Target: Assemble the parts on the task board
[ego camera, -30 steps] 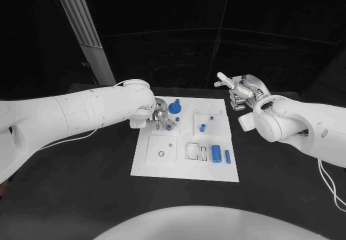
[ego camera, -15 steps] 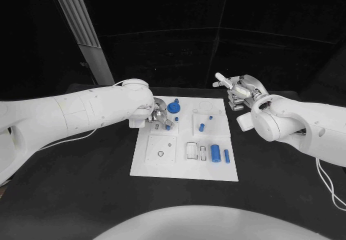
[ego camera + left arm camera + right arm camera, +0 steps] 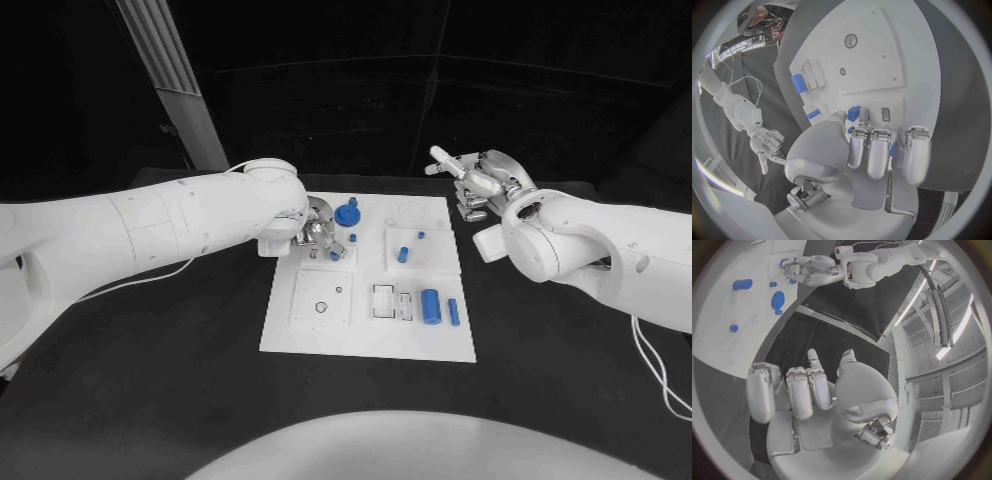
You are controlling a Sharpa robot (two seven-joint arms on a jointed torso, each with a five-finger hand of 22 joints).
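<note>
Task board (image 3: pixel 368 335): left hand (image 3: pixel 320 236) is lowered at the far-left corner, grip undeterminable (fingers curled over small blue parts (image 3: pixel 351 239)). Right hand (image 3: pixel 480 182) is held spread, empty. Next: precise seating judged necessary.

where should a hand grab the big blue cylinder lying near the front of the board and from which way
Judging by the head view, grip the cylinder across its round sides at mid-length, coming from straight above. It lies flat, long axis running front to back, with bare board on either side, so fingers could likely straddle it. A thinner blue pin lies close on its right.
</note>
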